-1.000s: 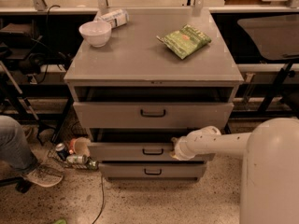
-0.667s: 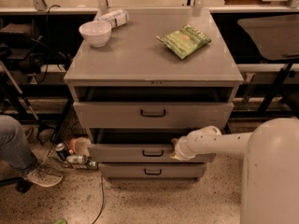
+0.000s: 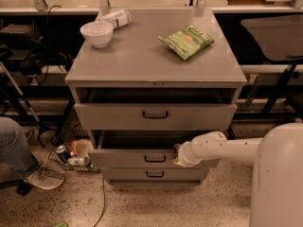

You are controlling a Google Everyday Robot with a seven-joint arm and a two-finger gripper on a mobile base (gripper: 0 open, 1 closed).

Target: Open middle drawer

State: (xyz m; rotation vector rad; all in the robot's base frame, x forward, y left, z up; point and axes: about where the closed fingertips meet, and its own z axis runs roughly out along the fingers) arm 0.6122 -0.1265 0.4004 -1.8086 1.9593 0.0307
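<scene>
Opening middle drawer [image 3: 124, 159] | gripper [image 3: 176, 155] at its front panel's upper edge, just right of handle [image 3: 155, 159] | grip state: cannot tell | drawer partly out, travel toward camera

Three drawers [image 3: 155, 116], one bowl [image 3: 96, 33], maybe two cans [image 3: 77, 161], one pincer [image 3: 177, 156] at middle drawer [image 3: 142, 159]

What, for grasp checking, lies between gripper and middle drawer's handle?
Only bare front panel of the middle drawer, camera view; gripper sits beside its handle.
</scene>
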